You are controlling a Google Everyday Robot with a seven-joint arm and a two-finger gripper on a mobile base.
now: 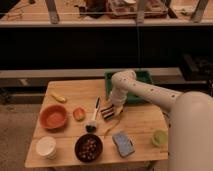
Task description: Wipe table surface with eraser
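Note:
The table surface point(75, 95) is a light wooden plank top in the middle of the camera view. The eraser point(106, 113), a small dark block with pale stripes, lies near the table's centre, just right of the brush. My gripper point(113, 107) is at the end of the white arm that reaches down from the right. It sits right over the eraser's right end, at or very near the table. The gripper hides part of the eraser.
A green tray point(145, 77) stands at the back behind the arm. On the table are a white-handled black brush point(94, 117), an orange bowl point(52, 116), a small fruit point(78, 114), a dark bowl point(89, 148), a white cup point(46, 147), a blue-grey pad point(123, 143) and a green cup point(159, 137).

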